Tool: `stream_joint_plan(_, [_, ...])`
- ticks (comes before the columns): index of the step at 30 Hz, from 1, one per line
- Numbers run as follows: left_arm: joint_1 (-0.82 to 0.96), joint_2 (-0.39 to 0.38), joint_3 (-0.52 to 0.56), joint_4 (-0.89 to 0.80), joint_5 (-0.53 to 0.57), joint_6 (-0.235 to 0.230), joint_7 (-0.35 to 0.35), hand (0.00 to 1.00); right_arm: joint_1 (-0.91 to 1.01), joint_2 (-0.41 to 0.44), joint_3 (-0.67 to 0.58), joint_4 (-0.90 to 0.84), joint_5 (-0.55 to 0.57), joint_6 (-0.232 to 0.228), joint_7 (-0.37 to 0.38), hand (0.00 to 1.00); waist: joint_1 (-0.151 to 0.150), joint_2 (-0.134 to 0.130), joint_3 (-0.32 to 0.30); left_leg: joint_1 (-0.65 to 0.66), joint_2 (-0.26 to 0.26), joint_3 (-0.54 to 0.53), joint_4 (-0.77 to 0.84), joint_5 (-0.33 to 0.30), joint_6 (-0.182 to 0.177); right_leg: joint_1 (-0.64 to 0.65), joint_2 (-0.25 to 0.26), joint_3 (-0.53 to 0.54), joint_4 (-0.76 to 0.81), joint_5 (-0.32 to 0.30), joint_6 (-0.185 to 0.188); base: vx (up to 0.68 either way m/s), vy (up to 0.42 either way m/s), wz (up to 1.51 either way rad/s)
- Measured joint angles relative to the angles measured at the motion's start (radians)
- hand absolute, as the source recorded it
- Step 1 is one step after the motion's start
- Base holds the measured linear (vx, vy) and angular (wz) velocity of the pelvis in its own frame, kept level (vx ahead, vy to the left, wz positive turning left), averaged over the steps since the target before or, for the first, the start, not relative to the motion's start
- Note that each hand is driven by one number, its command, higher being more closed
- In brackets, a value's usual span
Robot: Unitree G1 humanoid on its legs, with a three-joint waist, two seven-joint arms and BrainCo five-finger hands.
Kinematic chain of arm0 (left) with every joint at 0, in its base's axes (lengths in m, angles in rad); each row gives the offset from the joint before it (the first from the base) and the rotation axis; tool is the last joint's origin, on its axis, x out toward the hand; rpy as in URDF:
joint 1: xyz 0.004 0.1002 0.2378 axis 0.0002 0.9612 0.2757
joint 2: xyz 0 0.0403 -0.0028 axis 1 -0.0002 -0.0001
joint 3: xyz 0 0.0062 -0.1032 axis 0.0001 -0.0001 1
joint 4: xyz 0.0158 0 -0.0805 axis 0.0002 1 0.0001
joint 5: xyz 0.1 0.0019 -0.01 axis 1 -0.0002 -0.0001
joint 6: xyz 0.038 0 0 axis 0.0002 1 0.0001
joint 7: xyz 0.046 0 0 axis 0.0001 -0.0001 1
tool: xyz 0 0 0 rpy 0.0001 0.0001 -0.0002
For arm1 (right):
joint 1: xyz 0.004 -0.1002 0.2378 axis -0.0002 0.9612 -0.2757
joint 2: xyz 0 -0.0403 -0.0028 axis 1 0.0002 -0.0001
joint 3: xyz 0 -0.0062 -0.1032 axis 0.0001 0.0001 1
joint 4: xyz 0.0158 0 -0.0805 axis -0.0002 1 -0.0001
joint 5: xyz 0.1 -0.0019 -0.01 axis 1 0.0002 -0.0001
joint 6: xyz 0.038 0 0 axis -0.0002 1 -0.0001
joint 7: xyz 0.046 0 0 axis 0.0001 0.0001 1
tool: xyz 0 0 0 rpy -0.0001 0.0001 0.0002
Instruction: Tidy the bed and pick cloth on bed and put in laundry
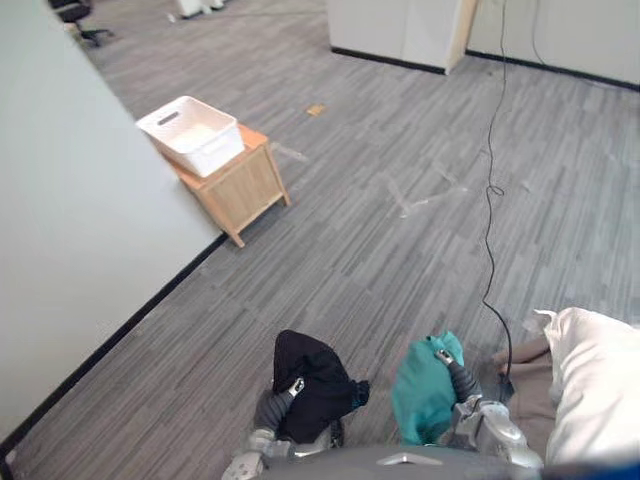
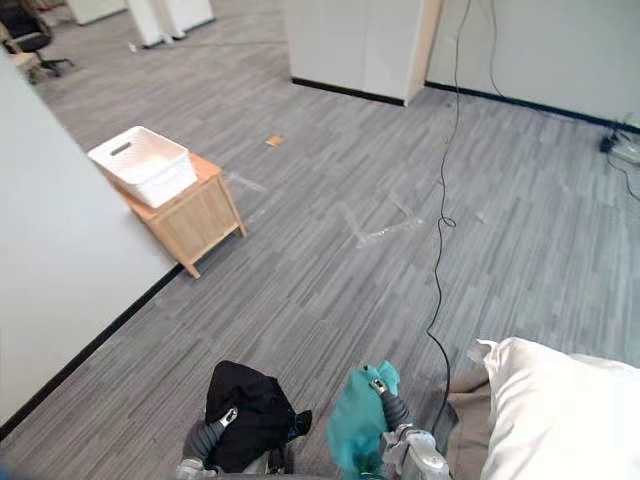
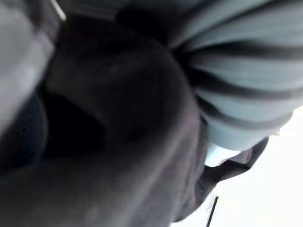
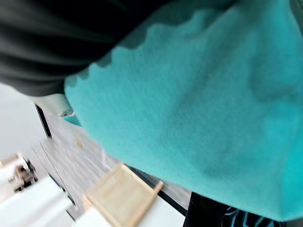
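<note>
Hanging low in front of the robot are two bundles: the left hand (image 1: 294, 386) is closed on a black cloth (image 1: 318, 392), the right hand (image 1: 445, 355) on a teal cloth (image 1: 420, 398). Most of each hand is buried in fabric, with one silver tip showing pressed over the top, and both cloths are clear of the floor (image 1: 400, 230). Just to the right lies the corner of the bed (image 1: 528, 385) with a white pillow (image 1: 600, 390) on it. Well beyond, across open floor, a white basket (image 1: 192, 133) sits on a small wooden cabinet (image 1: 238, 185) against the wall (image 1: 70, 200); it looks like the laundry bin. The step in hand seems to be the carry. To do it well I'd keep both grips firm and the bundles high so no tail drags or catches underfoot. I'd also square up to the cabinet's front, stop close, and bring each hand right over the basket before letting go, one at a time, since it sits near the cabinet's wall-side edge.
</note>
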Motion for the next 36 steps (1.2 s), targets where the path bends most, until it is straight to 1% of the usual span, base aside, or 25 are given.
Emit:
stream_joint_plan(1, [-0.013, 0.002, -0.008, 0.005, -0.010, 0.000, 0.003, 1.00, 0.018, 0.010, -0.009, 0.022, -0.002, -0.003, 0.003, 1.00, 0.004, -0.004, 0.007, 0.032, -0.015, 0.012, -0.049, 0.096, 0.109, 0.040, -0.002, 0.008, -0.018, -0.018, 0.033, 0.34, 0.121, -0.13])
stream_joint_plan(3, [-0.026, 0.031, -0.014, -0.004, -0.009, 0.003, 0.000, 1.00, 0.041, 0.022, 0.008, 0.014, -0.007, -0.018, 0.019, 1.00, -0.001, -0.037, 0.004, 0.063, -0.053, 0.027, -0.108, 0.094, 0.100, 0.037, -0.039, -0.008, -0.014, -0.008, 0.054, 0.28, 0.093, 0.06])
stream_joint_plan(6, [-0.034, 0.047, -0.036, -0.002, -0.009, 0.028, 0.003, 1.00, 0.053, 0.049, 0.009, 0.013, -0.020, -0.044, 0.023, 1.00, -0.003, -0.043, 0.000, 0.086, -0.084, 0.034, -0.120, 0.071, 0.135, 0.045, -0.071, -0.014, -0.001, 0.034, 0.112, 0.24, 0.086, 0.01])
stream_joint_plan(8, [-0.035, 0.046, -0.050, -0.002, -0.009, 0.042, 0.018, 1.00, 0.058, 0.056, 0.013, 0.012, -0.049, -0.044, 0.024, 1.00, 0.000, -0.044, -0.002, 0.118, -0.085, 0.045, -0.121, 0.035, 0.143, 0.013, -0.088, -0.008, 0.114, 0.037, 0.116, 0.21, 0.109, -0.14])
stream_joint_plan(9, [-0.032, 0.046, -0.066, -0.004, -0.010, 0.051, 0.027, 1.00, 0.057, 0.058, 0.013, 0.012, -0.065, -0.045, 0.024, 1.00, 0.001, -0.037, -0.009, 0.141, -0.082, 0.050, -0.125, 0.000, 0.143, -0.043, -0.108, -0.009, 0.268, 0.036, 0.118, 0.16, 0.123, -0.18])
stream_joint_plan(10, [-0.026, 0.052, -0.073, -0.019, -0.011, 0.060, 0.032, 1.00, 0.057, 0.062, 0.013, 0.012, -0.072, -0.045, 0.024, 1.00, 0.000, -0.044, -0.013, 0.171, -0.093, 0.052, -0.124, -0.031, 0.154, -0.135, -0.158, -0.007, 0.497, 0.058, 0.150, 0.23, 0.157, -0.16])
stream_joint_plan(11, [-0.024, 0.060, -0.076, -0.029, -0.013, 0.068, 0.036, 1.00, 0.057, 0.066, 0.013, 0.011, -0.072, -0.045, 0.023, 1.00, 0.000, -0.054, -0.014, 0.187, -0.103, 0.051, -0.126, -0.043, 0.156, -0.188, -0.190, -0.001, 0.616, 0.098, 0.164, 0.20, 0.103, -0.03])
stream_joint_plan(12, [-0.024, 0.070, -0.080, -0.038, -0.021, 0.083, 0.041, 1.00, 0.059, 0.072, 0.012, 0.006, -0.071, -0.050, 0.021, 1.00, -0.004, -0.062, -0.016, 0.241, -0.124, 0.038, -0.146, -0.057, 0.167, -0.295, -0.245, 0.021, 0.844, 0.197, 0.139, 0.38, 0.119, 0.19])
stream_joint_plan(13, [-0.025, 0.086, -0.082, -0.035, -0.029, 0.101, 0.046, 1.00, 0.058, 0.074, 0.012, 0.000, -0.071, -0.052, 0.020, 1.00, -0.020, -0.068, -0.012, 0.285, -0.130, 0.011, -0.154, -0.070, 0.164, -0.366, -0.256, 0.020, 0.985, 0.155, 0.105, 0.35, 0.074, 0.32])
stream_joint_plan(14, [-0.024, 0.090, -0.082, -0.034, -0.029, 0.111, 0.047, 1.00, 0.060, 0.073, 0.012, -0.005, -0.069, -0.055, 0.019, 1.00, -0.022, -0.068, -0.012, 0.303, -0.129, -0.005, -0.155, -0.074, 0.163, -0.391, -0.249, 0.013, 1.018, 0.121, 0.095, 0.41, 0.062, 0.54])
stream_joint_plan(16, [-0.025, 0.103, -0.090, -0.036, -0.029, 0.128, 0.047, 1.00, 0.085, 0.072, 0.013, -0.044, -0.068, -0.066, 0.019, 1.00, -0.046, -0.075, -0.010, 0.356, -0.113, -0.062, -0.167, -0.095, 0.167, -0.460, -0.205, -0.047, 0.948, 0.000, 0.103, 0.31, -0.007, 0.79])
stream_joint_plan(19, [-0.027, 0.103, -0.091, -0.031, -0.028, 0.140, 0.047, 1.00, 0.099, 0.069, 0.012, -0.068, -0.065, -0.069, 0.018, 1.00, -0.057, -0.076, -0.009, 0.402, -0.104, -0.130, -0.176, -0.109, 0.146, -0.493, -0.164, -0.094, 0.694, -0.028, 0.094, 0.36, -0.087, 0.84])
stream_joint_plan(21, [-0.027, 0.100, -0.091, -0.028, -0.024, 0.147, 0.045, 1.00, 0.099, 0.067, 0.011, -0.071, -0.049, -0.072, 0.015, 1.00, -0.066, -0.074, -0.009, 0.429, -0.083, -0.194, -0.174, -0.131, 0.108, -0.491, -0.120, -0.099, 0.406, 0.021, 0.082, 0.47, -0.214, 1.07])
stream_joint_plan(22, [-0.026, 0.099, -0.091, -0.024, -0.023, 0.136, 0.040, 1.00, 0.101, 0.068, 0.010, -0.071, -0.046, -0.076, 0.015, 1.00, -0.062, -0.074, -0.009, 0.445, -0.066, -0.198, -0.173, -0.155, 0.070, -0.486, -0.104, -0.096, 0.199, 0.124, 0.081, 0.49, -0.288, 0.95])
stream_joint_plan(23, [-0.024, 0.099, -0.090, -0.019, -0.022, 0.124, 0.037, 1.00, 0.102, 0.069, 0.011, -0.071, -0.046, -0.076, 0.016, 1.00, -0.055, -0.075, -0.009, 0.458, -0.056, -0.195, -0.171, -0.171, 0.045, -0.486, -0.101, -0.096, 0.110, 0.183, 0.087, 0.40, -0.262, 0.73])
stream_joint_plan(24, [-0.022, 0.099, -0.088, -0.016, -0.016, 0.115, 0.037, 1.00, 0.103, 0.071, 0.012, -0.071, -0.046, -0.076, 0.017, 1.00, -0.049, -0.077, -0.009, 0.469, -0.051, -0.192, -0.168, -0.185, 0.026, -0.487, -0.103, -0.096, 0.071, 0.212, 0.084, 0.48, -0.382, 0.46])
stream_joint_plan(26, [-0.012, 0.098, -0.085, 0.000, 0.010, 0.085, 0.034, 1.00, 0.104, 0.071, 0.015, -0.073, -0.044, -0.077, 0.024, 1.00, -0.043, -0.087, -0.013, 0.509, -0.025, -0.185, -0.115, -0.272, 0.005, -0.479, -0.110, -0.105, 0.091, 0.345, 0.013, 0.43, -0.364, 0.29])
stream_joint_plan(28, [-0.018, 0.056, -0.084, 0.039, 0.016, 0.075, 0.028, 1.00, 0.064, 0.046, 0.016, -0.061, -0.031, -0.076, 0.022, 1.00, -0.033, -0.013, -0.019, 0.513, 0.061, -0.135, -0.051, -0.292, -0.020, -0.474, -0.048, -0.139, 0.162, 0.273, -0.030, 0.43, -0.378, 0.01])
stream_joint_plan(29, [-0.019, 0.047, -0.084, 0.041, 0.016, 0.069, 0.025, 1.00, 0.055, 0.042, 0.016, -0.059, -0.028, -0.075, 0.021, 1.00, -0.033, -0.004, -0.019, 0.508, 0.075, -0.126, -0.030, -0.288, -0.026, -0.476, -0.039, -0.147, 0.180, 0.250, -0.037, 0.41, -0.376, 0.06])
stream_joint_plan(31, [-0.019, 0.040, -0.085, 0.044, 0.017, 0.039, 0.020, 1.00, 0.031, 0.038, 0.022, -0.049, -0.007, -0.057, 0.009, 1.00, -0.028, 0.007, -0.022, 0.425, 0.113, -0.105, 0.175, -0.252, -0.043, -0.476, -0.014, -0.157, 0.247, 0.162, -0.053, 0.37, -0.370, -0.03])
stream_joint_plan(32, [-0.019, 0.039, -0.084, 0.042, 0.016, 0.033, 0.020, 1.00, 0.030, 0.036, 0.030, -0.048, -0.003, -0.049, 0.006, 1.00, -0.023, 0.009, -0.022, 0.397, 0.122, -0.105, 0.257, -0.227, -0.044, -0.464, -0.002, -0.155, 0.247, 0.146, -0.054, 0.40, -0.419, -0.22])
stream_joint_plan(33, [-0.018, 0.033, -0.085, 0.035, 0.016, 0.021, 0.017, 1.00, 0.029, 0.029, 0.041, -0.048, 0.001, -0.042, 0.004, 1.00, -0.020, 0.025, -0.014, 0.321, 0.152, -0.111, 0.459, -0.135, -0.043, -0.413, 0.028, -0.152, 0.217, 0.129, -0.062, 0.25, -0.252, -0.26])
stream_joint_plan(34, [-0.009, 0.021, -0.083, 0.027, 0.017, 0.006, 0.016, 1.00, 0.026, 0.015, 0.055, -0.049, 0.002, -0.031, 0.005, 1.00, -0.018, 0.038, -0.007, 0.224, 0.185, -0.129, 0.652, 0.043, -0.049, -0.353, 0.069, -0.144, 0.169, 0.117, -0.077, 0.33, -0.256, -0.29])
stream_joint_plan(35, [-0.002, 0.012, -0.077, 0.022, 0.017, -0.002, 0.015, 1.00, 0.026, 0.005, 0.064, -0.050, 0.002, -0.025, 0.007, 1.00, -0.016, 0.049, -0.007, 0.180, 0.195, -0.147, 0.748, 0.112, -0.049, -0.324, 0.088, -0.131, 0.148, 0.109, -0.084, 0.35, -0.202, -0.37])
stream_joint_plan(36, [0.010, -0.003, -0.059, -0.001, 0.024, -0.010, 0.014, 1.00, 0.020, -0.007, 0.077, -0.047, 0.002, -0.011, 0.011, 1.00, -0.013, 0.068, 0.009, 0.078, 0.196, -0.173, 0.987, 0.091, -0.030, -0.278, 0.107, -0.114, 0.142, 0.085, -0.094, 0.42, -0.213, -0.53])
